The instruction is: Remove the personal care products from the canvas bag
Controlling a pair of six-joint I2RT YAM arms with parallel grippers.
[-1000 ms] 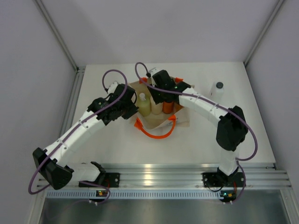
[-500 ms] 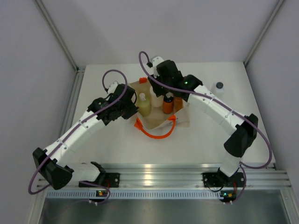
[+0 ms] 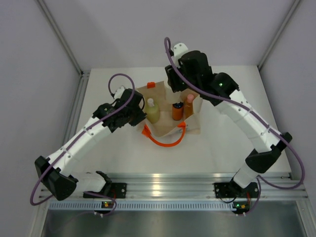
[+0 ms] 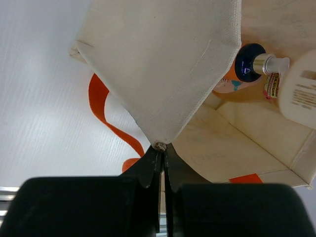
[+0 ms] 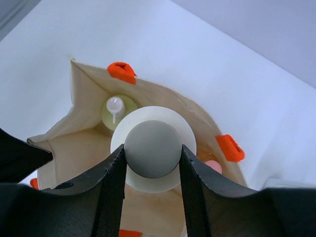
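The canvas bag stands open at mid-table. In it stand the pale yellow-green bottle, the orange bottle with dark cap and the slim amber bottle with pink cap. My left gripper is shut on the bag's left rim corner, as the left wrist view shows. My right gripper is shut on the cream cylinder by its grey top and holds it above the bag's opening. In the top view the right gripper partly hides the cylinder. The white bottle with dark cap is hidden.
An orange loop handle lies on the table in front of the bag. Orange handle tabs sit on the far rim. The right arm spans the table's right side. A metal rail runs along the near edge.
My right gripper has risen out of the bag with the cream cylinder and moved back and to the right. Its arm now covers the white bottle. The left gripper has not moved.
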